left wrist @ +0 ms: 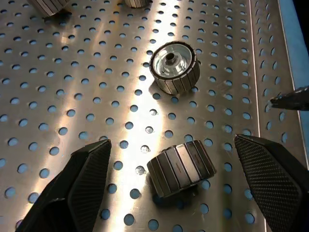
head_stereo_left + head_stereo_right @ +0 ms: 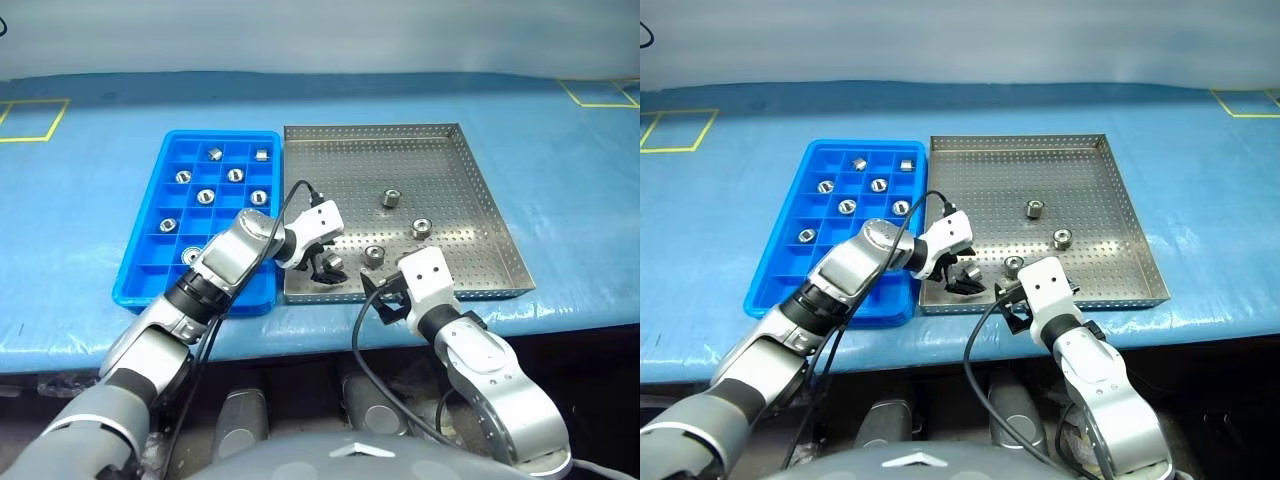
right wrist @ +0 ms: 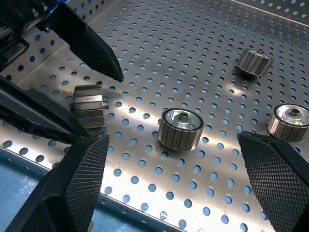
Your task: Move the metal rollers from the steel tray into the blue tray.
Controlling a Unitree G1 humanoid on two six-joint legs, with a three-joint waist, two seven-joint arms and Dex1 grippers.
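Black left gripper [image 2: 322,268] seemingly half-hiding toppled roller [image 1: 181,167], touch unclear

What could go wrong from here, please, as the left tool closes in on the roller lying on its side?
The tipped roller sits between the open left tool fingers; lying on its side, it might roll away on the steel tray. The right tool hovers close by and could collide.

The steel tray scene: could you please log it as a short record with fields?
Perforated square steel tray: four small silver metal rollers; two tipped on their sides, two upright.
Blue plastic compartment tray: eight rollers.
Left pincer: open, straddling a tipped roller.
Right pincer: open, at the tray's near rim.
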